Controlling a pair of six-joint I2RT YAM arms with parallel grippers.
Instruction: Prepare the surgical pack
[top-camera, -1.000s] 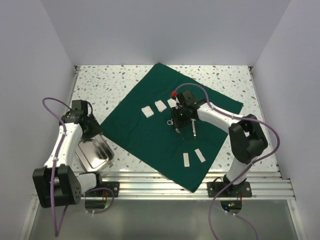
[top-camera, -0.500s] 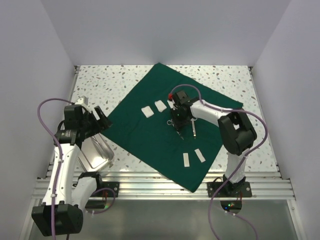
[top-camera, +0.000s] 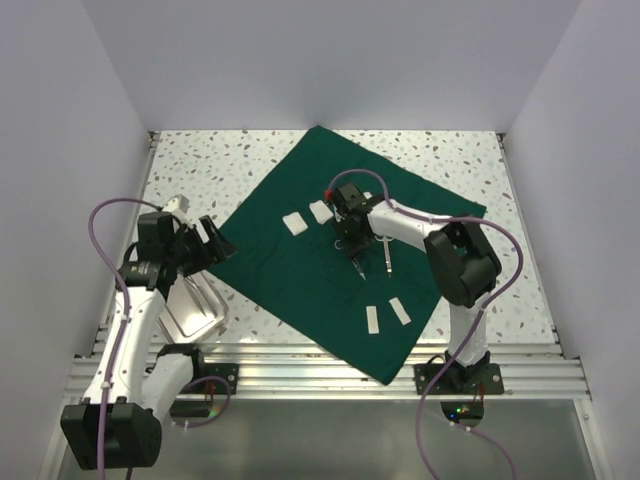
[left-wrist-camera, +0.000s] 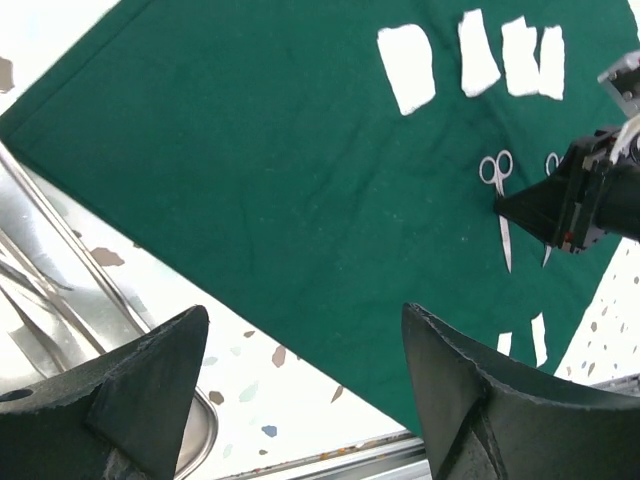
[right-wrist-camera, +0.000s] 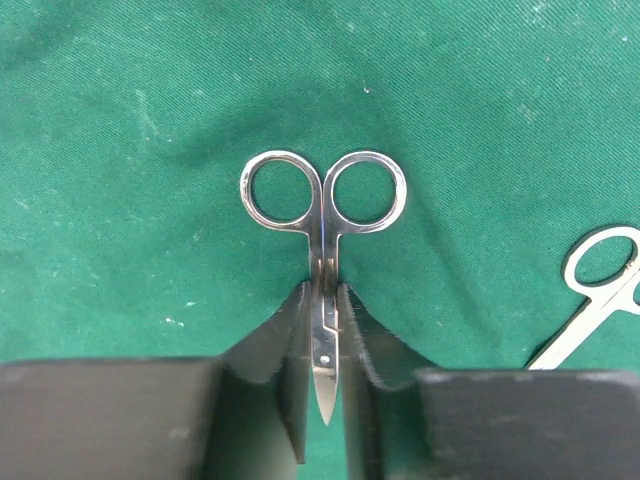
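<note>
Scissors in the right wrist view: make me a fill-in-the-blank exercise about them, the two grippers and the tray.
1. The scissors lie on the dark ___ drape.
2. The right gripper has its fingers on either side of the scissors, whose rings point ___ from it.
3. The left gripper hovers with its jaws ___.
4. The steel tray sits off the drape, beside the ___ arm.

Missing words: green; away; open; left.

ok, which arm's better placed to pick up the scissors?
Right. The right hand straddles the scissors blades on the green drape, a finger each side. The left hand hangs open near the steel tray, well away.
</note>
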